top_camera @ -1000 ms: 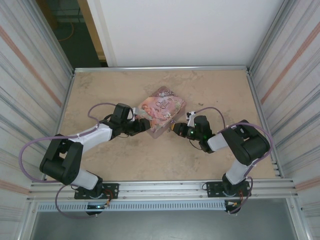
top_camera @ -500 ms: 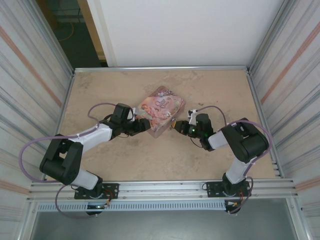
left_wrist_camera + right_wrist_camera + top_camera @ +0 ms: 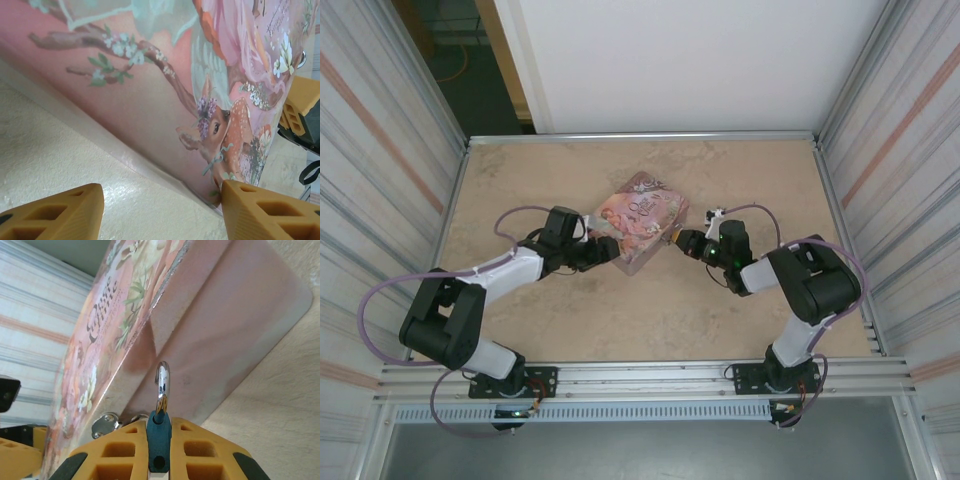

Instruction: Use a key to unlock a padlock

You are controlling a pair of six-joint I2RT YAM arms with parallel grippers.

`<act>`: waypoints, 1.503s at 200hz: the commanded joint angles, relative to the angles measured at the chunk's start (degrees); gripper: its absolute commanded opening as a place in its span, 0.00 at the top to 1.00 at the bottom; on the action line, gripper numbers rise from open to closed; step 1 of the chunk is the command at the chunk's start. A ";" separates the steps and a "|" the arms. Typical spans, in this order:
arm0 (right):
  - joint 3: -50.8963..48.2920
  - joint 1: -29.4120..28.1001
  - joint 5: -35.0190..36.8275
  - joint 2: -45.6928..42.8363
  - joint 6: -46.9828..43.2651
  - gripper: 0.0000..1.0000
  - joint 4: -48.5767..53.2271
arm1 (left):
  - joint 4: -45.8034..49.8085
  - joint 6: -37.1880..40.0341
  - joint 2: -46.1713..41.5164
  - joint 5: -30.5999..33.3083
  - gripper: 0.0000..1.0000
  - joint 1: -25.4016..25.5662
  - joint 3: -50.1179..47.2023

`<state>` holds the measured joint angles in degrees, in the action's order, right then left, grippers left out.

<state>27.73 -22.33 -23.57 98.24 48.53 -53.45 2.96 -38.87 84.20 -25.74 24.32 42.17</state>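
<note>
Right gripper [image 3: 159, 427] pinches the padlock [image 3: 158, 442] tight between its fingers [image 3: 120, 450], shackle [image 3: 162, 385] poking ahead toward the pink tin [image 3: 200, 315]. Left gripper [image 3: 162, 202] stands wide, tin just ahead. Seemingly steadying it.

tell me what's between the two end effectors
The pink tin box, its near corner between the left end effector and the right end effector, clearest in the top external view.
</note>
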 commanded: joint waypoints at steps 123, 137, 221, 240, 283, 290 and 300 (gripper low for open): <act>-0.08 0.46 3.54 -25.71 -16.35 1.00 31.86 | 6.48 5.38 4.41 -0.81 0.37 -8.41 5.87; 0.34 0.14 4.09 -27.82 -17.30 1.00 35.38 | 6.62 5.46 3.59 -0.91 0.37 -8.41 6.09; 3.37 -4.49 9.05 -32.45 -21.68 1.00 47.92 | 6.93 6.34 -6.50 1.42 0.32 -8.41 4.56; 4.61 -5.74 10.11 -32.66 -22.83 1.00 50.31 | 6.97 6.78 -10.45 3.53 0.31 -8.41 2.91; 5.23 -6.71 11.08 -33.77 -22.88 1.00 51.45 | 9.33 9.83 -19.68 8.09 0.30 -8.41 -0.33; 5.39 -6.83 11.34 -33.81 -23.07 1.00 51.80 | 10.08 10.40 -21.21 9.22 0.29 -8.45 -0.65; 5.58 -7.16 11.76 -33.90 -23.18 1.00 52.34 | 11.31 11.44 -23.33 10.35 0.29 -8.45 -1.15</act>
<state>31.11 -28.67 -13.54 65.58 27.24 -3.27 10.63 -31.29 65.49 -19.75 16.43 42.54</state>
